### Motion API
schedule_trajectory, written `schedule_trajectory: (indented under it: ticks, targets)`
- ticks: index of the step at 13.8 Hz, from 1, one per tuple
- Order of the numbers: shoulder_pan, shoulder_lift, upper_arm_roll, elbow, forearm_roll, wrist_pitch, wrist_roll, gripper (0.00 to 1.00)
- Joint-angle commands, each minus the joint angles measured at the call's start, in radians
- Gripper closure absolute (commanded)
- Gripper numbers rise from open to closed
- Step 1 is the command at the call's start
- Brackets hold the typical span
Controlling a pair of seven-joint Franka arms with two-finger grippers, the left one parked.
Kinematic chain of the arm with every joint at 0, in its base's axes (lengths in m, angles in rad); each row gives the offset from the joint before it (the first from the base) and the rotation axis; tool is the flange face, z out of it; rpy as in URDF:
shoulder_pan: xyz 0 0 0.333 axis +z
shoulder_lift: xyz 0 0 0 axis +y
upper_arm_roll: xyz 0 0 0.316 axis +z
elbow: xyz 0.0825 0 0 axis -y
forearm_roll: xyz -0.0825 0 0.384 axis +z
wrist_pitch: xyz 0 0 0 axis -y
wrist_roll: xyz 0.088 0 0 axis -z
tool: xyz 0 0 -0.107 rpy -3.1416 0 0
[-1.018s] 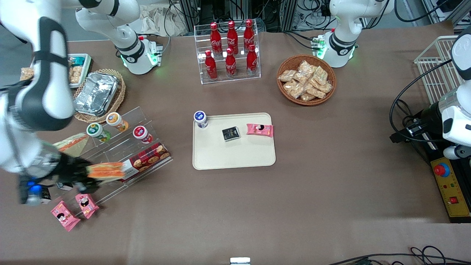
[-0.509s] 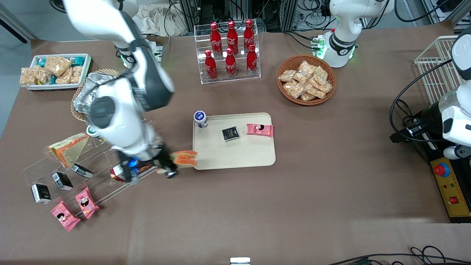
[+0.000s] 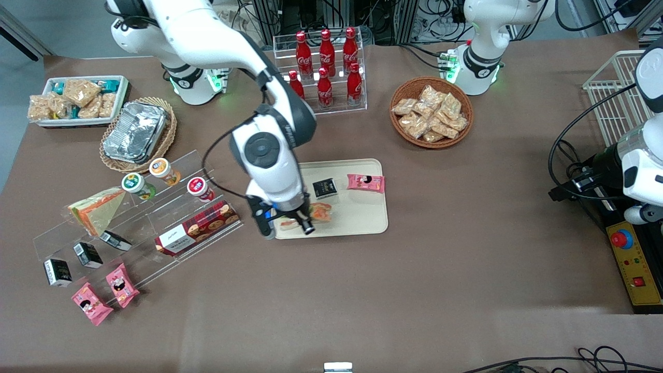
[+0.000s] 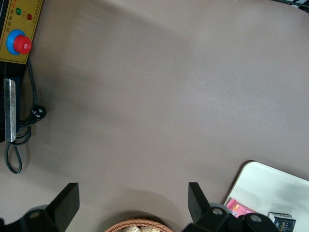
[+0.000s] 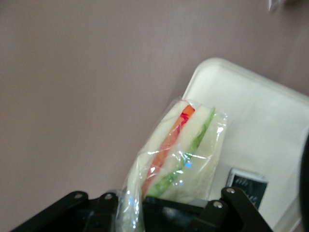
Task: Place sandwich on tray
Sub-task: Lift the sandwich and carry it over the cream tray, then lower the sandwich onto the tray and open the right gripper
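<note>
My right gripper is shut on the sandwich, a clear-wrapped wedge of pale bread with a red-orange stripe. It holds the wedge over the cream tray, at the tray's corner nearest the front camera toward the working arm's end. In the right wrist view the sandwich sticks out from between the black fingers, with the tray's corner beneath it. A small black box and a pink packet lie on the tray. I cannot tell whether the sandwich touches the tray.
Another wedge with a green and orange edge rests on the clear stepped shelf, with cups and a cookie box. Foil trays, a white snack bin, a cola rack and a snack basket stand farther back.
My right arm has swung from the clear shelf across the table to the tray, carrying the sandwich in its shut gripper. The arm now hides the blue-lidded cup at the tray's corner.
</note>
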Motion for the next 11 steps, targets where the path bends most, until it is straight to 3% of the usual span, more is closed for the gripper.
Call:
schedule_trajectory:
  ticks: [1,6,11]
  targets:
    - [0.061,0.030,-0.016,-0.048,-0.031,0.079,0.068,1.00]
    - [0.076,0.105,-0.016,-0.049,-0.093,0.132,0.136,1.00]
    - [0.067,0.151,-0.022,-0.049,-0.096,0.176,0.150,1.00]
